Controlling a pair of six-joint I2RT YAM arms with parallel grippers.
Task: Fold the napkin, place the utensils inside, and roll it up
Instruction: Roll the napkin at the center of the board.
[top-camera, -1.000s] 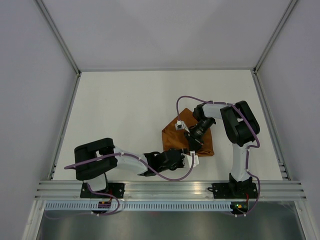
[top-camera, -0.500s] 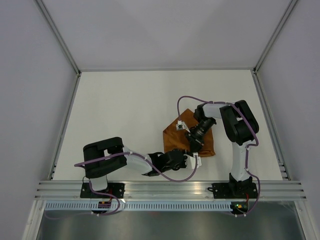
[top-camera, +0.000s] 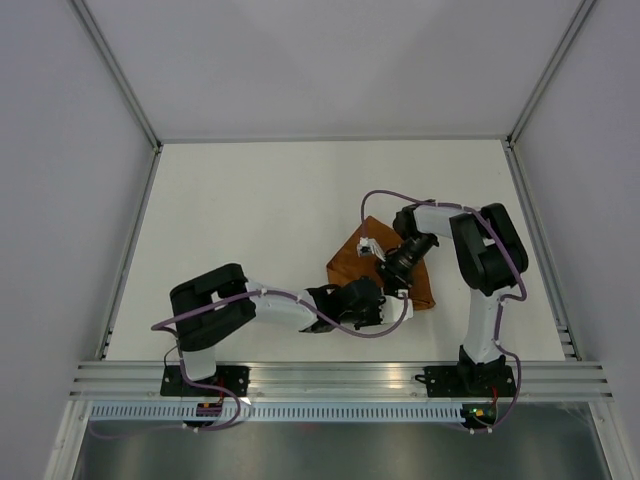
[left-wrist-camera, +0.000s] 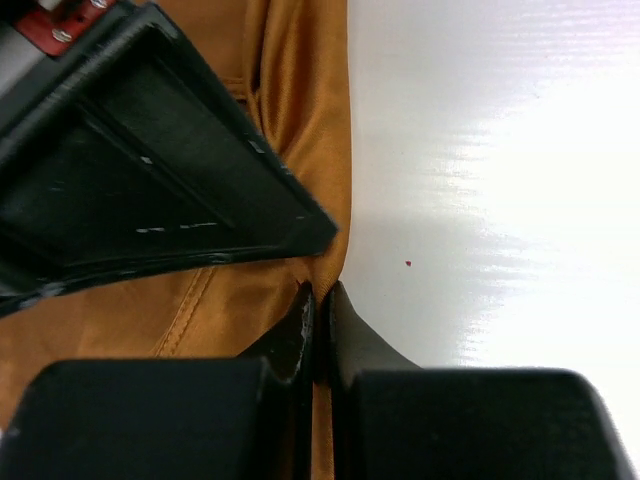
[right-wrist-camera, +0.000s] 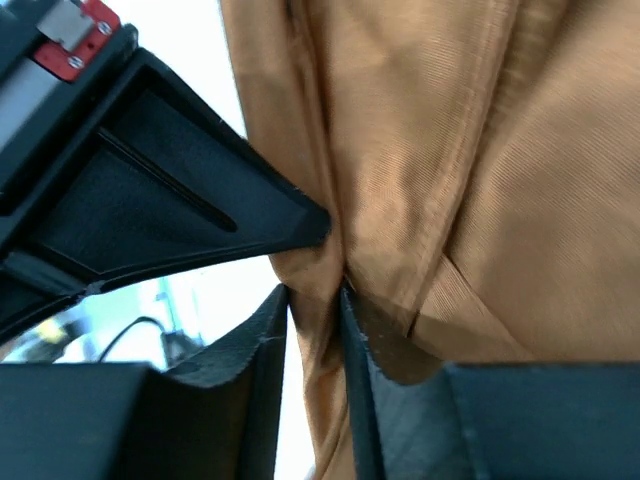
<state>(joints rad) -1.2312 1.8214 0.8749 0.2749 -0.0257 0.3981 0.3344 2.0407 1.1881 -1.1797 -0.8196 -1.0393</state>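
The orange-brown napkin (top-camera: 348, 270) lies bunched on the white table (top-camera: 250, 220), right of centre and close to the near edge. My left gripper (top-camera: 388, 303) reaches in from the left to the cloth's near side. In the left wrist view that gripper (left-wrist-camera: 320, 295) is shut on a thin edge of the napkin (left-wrist-camera: 290, 120), just above the tabletop. My right gripper (top-camera: 388, 278) hangs over the cloth's middle. In the right wrist view it (right-wrist-camera: 315, 295) pinches a raised fold of the napkin (right-wrist-camera: 480, 150) between its fingers. The utensils are out of view.
Grey walls enclose the table on three sides. An aluminium rail (top-camera: 340, 380) with both arm bases runs along the near edge. The right arm's elbow (top-camera: 485, 250) stands just right of the napkin. The two grippers sit very close together.
My left arm has swung right to the napkin's near edge and its jaws have closed on it. The right gripper has shifted slightly, and the cloth's lower part has bunched.
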